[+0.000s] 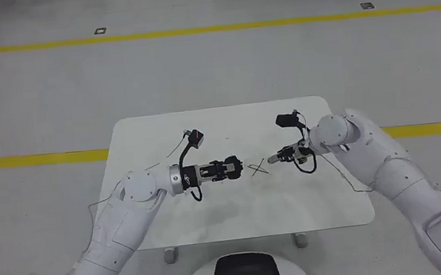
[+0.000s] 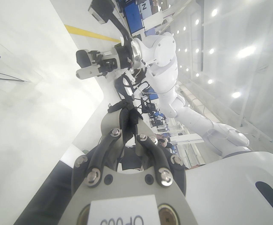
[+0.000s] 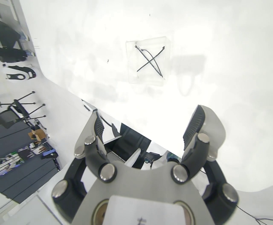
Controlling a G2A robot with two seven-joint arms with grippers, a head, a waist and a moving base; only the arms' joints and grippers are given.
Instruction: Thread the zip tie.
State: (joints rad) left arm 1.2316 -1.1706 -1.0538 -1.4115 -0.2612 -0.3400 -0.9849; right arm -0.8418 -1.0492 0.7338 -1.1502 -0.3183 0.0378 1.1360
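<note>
Black zip ties (image 3: 150,61) are lying crossed on the tabletop (image 1: 212,214), the closed left gripper (image 1: 239,167), holding a black thing, hanging just left, the wide-open right gripper (image 1: 273,158) just right; pinching at the crossing is risking lifting both.

A white label (image 2: 123,209) on the base of the left gripper (image 2: 128,113) bore dark print. It was upside down and cut off by the edge, so it could not be read whole. A second label (image 3: 147,209) on the right gripper (image 3: 148,113) showed only one cut-off mark. One large letter stood on a board (image 2: 144,8) in the room behind.
</note>
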